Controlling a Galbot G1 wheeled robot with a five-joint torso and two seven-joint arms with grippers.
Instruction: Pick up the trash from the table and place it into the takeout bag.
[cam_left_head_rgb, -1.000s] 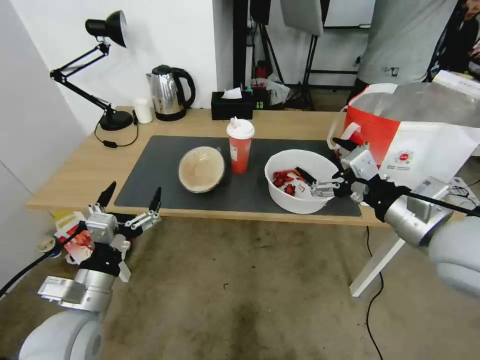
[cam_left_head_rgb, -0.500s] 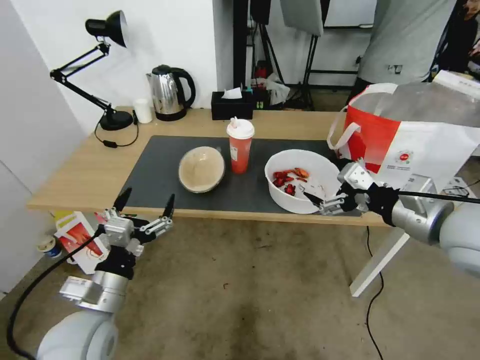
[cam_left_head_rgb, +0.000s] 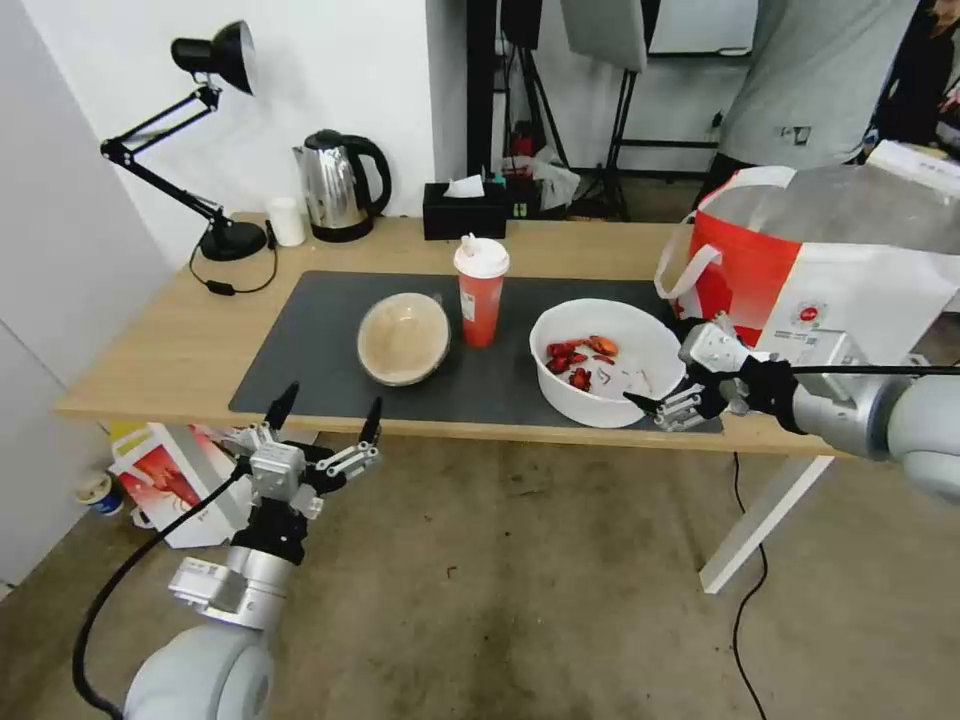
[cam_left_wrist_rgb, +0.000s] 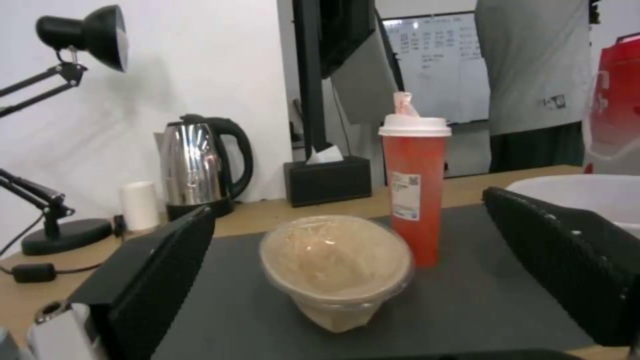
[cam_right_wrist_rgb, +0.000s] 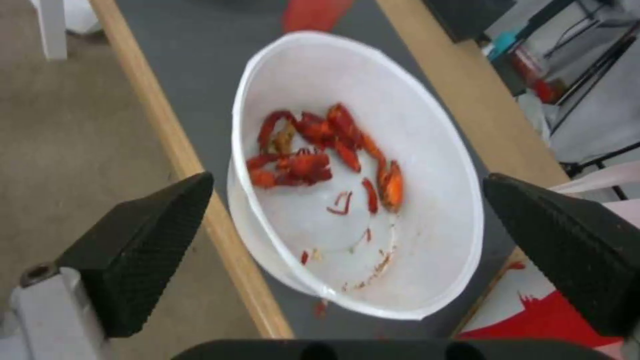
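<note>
Black ribbed fingers of the right end effector stand spread wide with nothing between them, low at the near right rim of the white bowl, one fingertip at the bowl's wall. The left end effector is likewise wide open and empty, below the front edge of the worktop, pointed toward the tan bowl.

As a judgement, none of the task is done: the white bowl, the red cup and the tan bowl all sit on the dark mat, and the takeout bag at the worktop's right end shows nothing dropped in. All three pieces remain to be lifted.

From the right wrist, the white bowl lies framed between the spread fingers, red shell scraps clear inside. From the left wrist, the tan bowl proves to be upright on its base, seen from slightly above, just beside the cup.
</note>
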